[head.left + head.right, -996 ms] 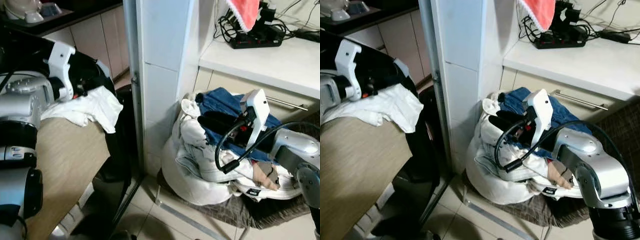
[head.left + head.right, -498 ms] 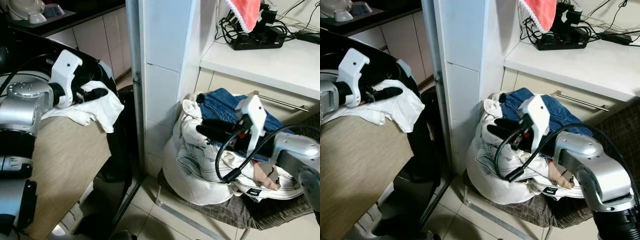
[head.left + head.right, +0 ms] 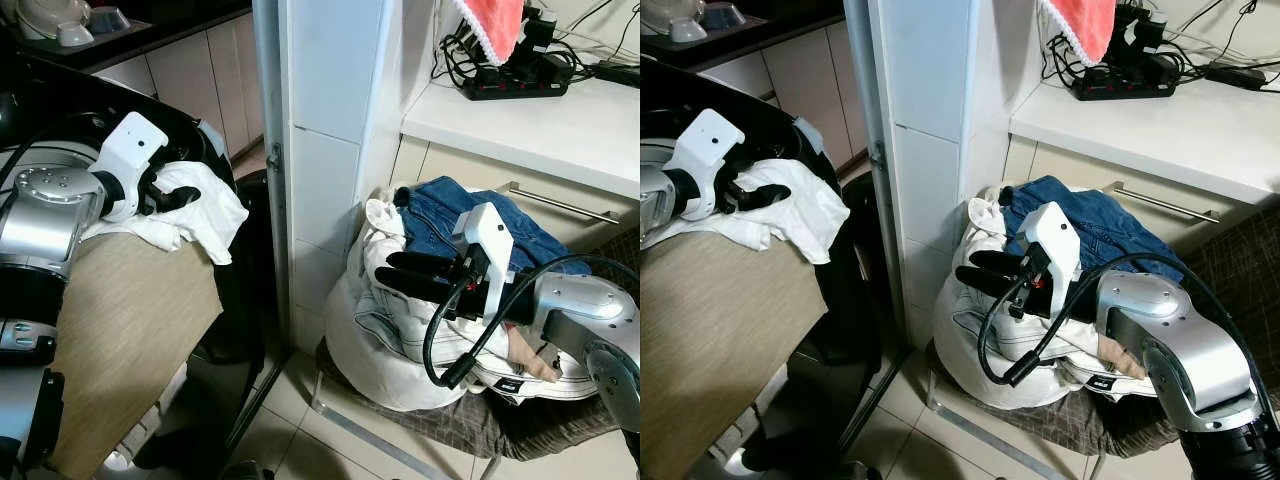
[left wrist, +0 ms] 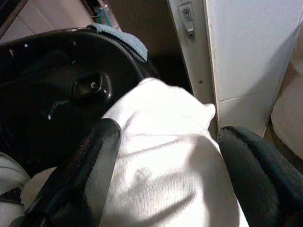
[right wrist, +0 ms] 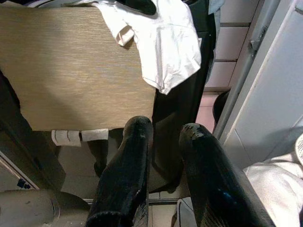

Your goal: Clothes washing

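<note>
- The left gripper (image 3: 175, 195) has its two fingers wide open over a white garment (image 3: 195, 215). The cloth lies over the corner of the wood-pattern top (image 3: 130, 330), just beside the tiled pillar (image 3: 320, 150).
- The right gripper (image 3: 985, 280) is away from that pillar on the other side, just above the laundry pile (image 3: 400, 320). Its fingers are a little apart and hold nothing.
- The pile is white clothes with a blue denim piece (image 3: 450, 215) on top, touching the pillar's foot, under the white counter (image 3: 540, 125).
- Risk, as I judge: part of the garment hangs free over the top's edge, so it may slip off or catch on the dark round door (image 4: 61, 85) behind it.
- Risk: the right arm's black cable (image 3: 450, 340) loops near the pile and could hook a sleeve when the arm lifts.
- Room is narrow between pillar and wood-pattern top; the floor gap there is dark and tight. More free space is above the pile, below the counter edge.
</note>
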You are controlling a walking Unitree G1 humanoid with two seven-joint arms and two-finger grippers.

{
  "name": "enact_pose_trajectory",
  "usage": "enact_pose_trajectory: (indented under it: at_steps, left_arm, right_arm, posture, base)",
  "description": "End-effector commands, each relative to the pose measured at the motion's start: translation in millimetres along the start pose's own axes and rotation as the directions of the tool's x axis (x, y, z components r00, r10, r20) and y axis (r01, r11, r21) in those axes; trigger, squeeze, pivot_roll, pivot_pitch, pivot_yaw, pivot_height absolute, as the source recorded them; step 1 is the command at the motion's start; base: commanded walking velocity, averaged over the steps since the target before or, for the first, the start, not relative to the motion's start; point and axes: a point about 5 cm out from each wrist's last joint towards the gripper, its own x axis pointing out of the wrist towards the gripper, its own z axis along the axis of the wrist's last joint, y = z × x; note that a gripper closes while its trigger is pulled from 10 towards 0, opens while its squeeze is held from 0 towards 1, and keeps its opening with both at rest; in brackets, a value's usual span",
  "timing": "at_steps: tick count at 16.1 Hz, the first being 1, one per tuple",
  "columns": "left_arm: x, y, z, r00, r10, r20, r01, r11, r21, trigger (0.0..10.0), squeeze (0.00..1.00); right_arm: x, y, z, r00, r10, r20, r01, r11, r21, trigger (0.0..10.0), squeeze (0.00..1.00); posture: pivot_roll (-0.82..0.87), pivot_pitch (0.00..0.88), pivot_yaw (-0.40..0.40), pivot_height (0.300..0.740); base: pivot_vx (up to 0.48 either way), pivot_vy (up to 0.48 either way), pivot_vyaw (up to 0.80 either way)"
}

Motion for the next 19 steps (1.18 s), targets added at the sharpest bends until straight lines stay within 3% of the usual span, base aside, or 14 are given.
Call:
enact_pose_trajectory:
  at_steps: [1, 2, 3, 10, 16, 19]
  left_arm:
    - [-1.3, 2.2, -4, 1.0, 0.013, -0.025, -0.013, 1.0, 0.003, 8.7, 0.0]
    - [-1.1, 2.3, -5, 1.0, 0.012, -0.026, -0.012, 1.0, 0.004, 3.5, 0.0]
    - [-1.0, 2.5, -5, 1.0, 0.012, -0.028, -0.012, 1.0, 0.003, 0.0, 0.0]
    - [0.5, -1.0, -12, 0.998, -0.024, -0.066, 0.024, 1.0, -0.006, 0.0, 0.0]
    - [-0.6, 3.7, -12, 0.998, 0.004, -0.069, -0.005, 1.0, -0.009, 0.0, 0.0]
    - [-5.4, 18.3, -7, 0.993, 0.118, -0.03, -0.119, 0.992, -0.031, 0.0, 0.0]
  right_arm:
    - [-2.4, 2.1, 3, 1.0, 0.014, 0.002, -0.014, 1.0, -0.026, 10.0, 0.0]
    - [-2.8, 2.5, 4, 1.0, 0.019, 0.001, -0.019, 0.999, -0.026, 10.0, 0.0]
    - [-3.1, 2.7, 4, 1.0, 0.022, 0.001, -0.022, 0.999, -0.026, 10.0, 0.0]
    - [-3.9, 2.4, 3, 1.0, 0.029, -0.005, -0.029, 0.999, -0.026, 10.0, 0.0]
    - [-4.5, 1.3, 3, 1.0, 0.025, -0.009, -0.025, 0.999, -0.029, 10.0, 0.0]
    - [-4.7, 0.8, 3, 1.0, 0.021, -0.009, -0.021, 0.999, -0.028, 10.0, 0.0]
  posture:
    - [-0.12, 0.0, 0.022, 0.74]
    - [-0.12, 0.0, 0.022, 0.74]
    - [-0.12, 0.0, 0.022, 0.74]
    - [-0.12, 0.0, 0.024, 0.74]
    - [-0.12, 0.0, 0.023, 0.74]
    - [-0.12, 0.0, 0.023, 0.74]
  base:
    - [0.0, 0.0, 0.0]
    - [0.0, 0.0, 0.0]
    - [0.0, 0.0, 0.0]
    - [0.0, 0.0, 0.0]
    - [0.0, 0.0, 0.0]
    - [0.0, 0.0, 0.0]
